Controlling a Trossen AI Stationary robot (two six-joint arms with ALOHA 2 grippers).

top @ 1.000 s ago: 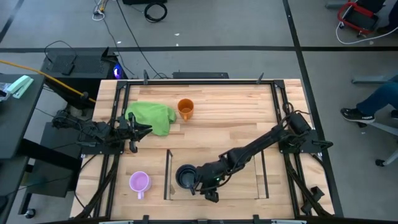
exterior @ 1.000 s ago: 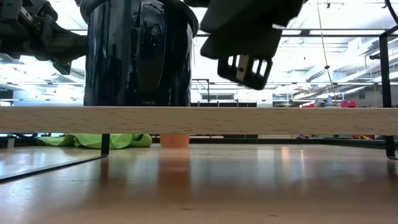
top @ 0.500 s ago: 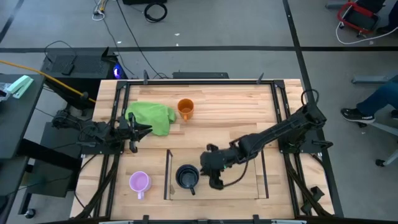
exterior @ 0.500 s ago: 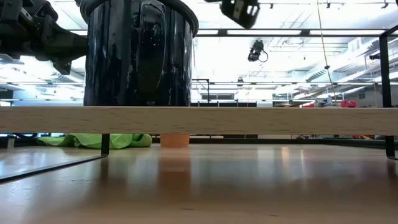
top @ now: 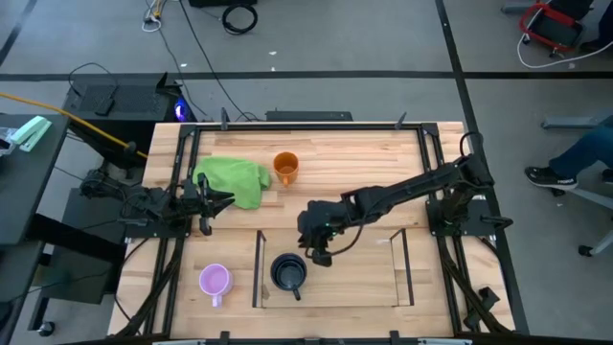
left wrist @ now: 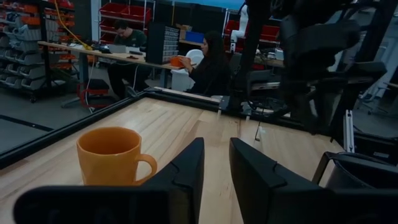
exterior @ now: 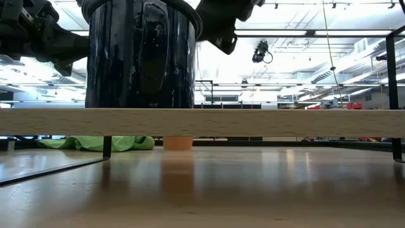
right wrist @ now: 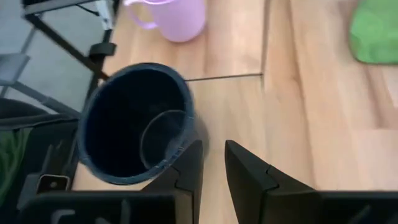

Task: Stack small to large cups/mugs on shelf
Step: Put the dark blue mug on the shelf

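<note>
Black mug point(top: 287, 272) sits upright in shelf point(top: 400, 273), at its 9 o'clock end. R gripper point(top: 318, 257) hovers just off mug's 1 o'clock, fingers nearly closed w/ slim gap, holding nothing. Risk: swinging toward orange mug point(top: 285, 168) at 12 could clip black mug's rim & tip it; L gripper point(top: 204, 228) idle, same narrow gap, empty

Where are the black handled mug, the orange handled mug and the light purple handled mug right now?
black handled mug point(top: 287, 272): high view, dark inside of its open mouth.
orange handled mug point(top: 285, 166): high view, middle of its open top.
light purple handled mug point(top: 214, 281): high view, centre of its open mouth.
</note>
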